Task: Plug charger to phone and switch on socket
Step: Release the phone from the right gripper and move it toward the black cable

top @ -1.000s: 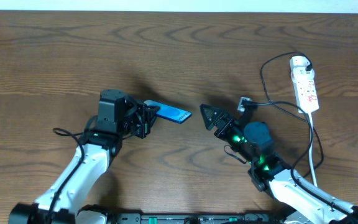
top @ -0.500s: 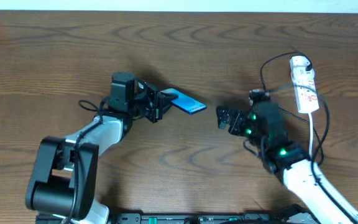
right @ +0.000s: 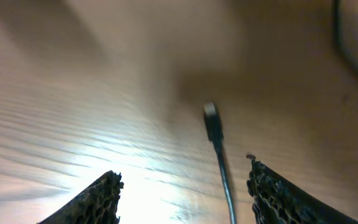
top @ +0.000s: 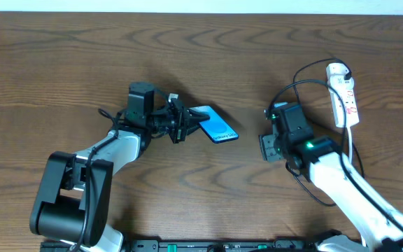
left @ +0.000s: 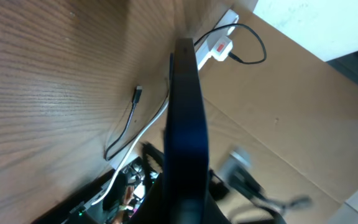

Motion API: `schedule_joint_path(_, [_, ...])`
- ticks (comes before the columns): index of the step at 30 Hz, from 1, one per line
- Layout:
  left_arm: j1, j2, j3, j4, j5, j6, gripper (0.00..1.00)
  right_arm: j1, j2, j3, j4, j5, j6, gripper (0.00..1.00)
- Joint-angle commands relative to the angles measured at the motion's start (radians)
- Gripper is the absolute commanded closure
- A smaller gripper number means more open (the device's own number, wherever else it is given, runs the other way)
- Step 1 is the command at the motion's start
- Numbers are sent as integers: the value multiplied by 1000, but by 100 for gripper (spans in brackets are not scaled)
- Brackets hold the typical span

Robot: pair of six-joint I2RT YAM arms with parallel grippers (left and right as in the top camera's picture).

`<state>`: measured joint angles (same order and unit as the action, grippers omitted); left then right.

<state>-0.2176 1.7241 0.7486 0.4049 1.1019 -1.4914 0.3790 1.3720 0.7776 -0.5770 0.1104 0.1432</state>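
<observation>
My left gripper (top: 182, 124) is shut on the phone (top: 217, 127), whose blue screen faces up and whose free end points right. In the left wrist view the phone (left: 185, 124) is edge-on, rising from the jaws of the left gripper (left: 185, 211). My right gripper (top: 266, 145) points down at the table, open. The charger (right: 211, 121) lies on the wood with its plug tip ahead of the right gripper (right: 185, 177). Its thin cable runs back between the fingers, nearer the right one, untouched. The cable (top: 296, 84) loops to the white socket (top: 343, 94) at the far right.
The socket's thick white cord (top: 352, 150) runs down the right side toward the table's front edge, close behind my right arm. Bare wood separates the phone's free end from my right gripper. The left wrist view also shows the socket (left: 219, 43) and the plug tip (left: 138, 93).
The left gripper has carried the phone rightward and turned it. The right gripper has swung right, tipped down over the cable's plug end, and its jaws have narrowed after opening wide.
</observation>
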Motion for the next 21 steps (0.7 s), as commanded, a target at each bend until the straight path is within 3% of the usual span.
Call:
schedule_joint_path(1, [39,-7,29,9,77,19,92,1,88,-6,-20,32,-29,35])
schedule_joint_path(5, [69,-7,29,9,95,37,92,21,168,-6,-59,0,-29,32])
schedule_joint_path(15, [75,-7,29,9,95,59,93,21,309,-6,-34,154,-29,39])
schedule_joint_path(17, [75,-7,28,8,95,59,92,21,348,-6,-29,153,-29,48])
schedule_joint_path(20, [75,-7,28,8,95,59,93,21,399,-6,-30,149,-29,69])
schedule_joint_path(21, [75,-7,28,8,95,59,93,21,406,-6,-32,144,-29,71])
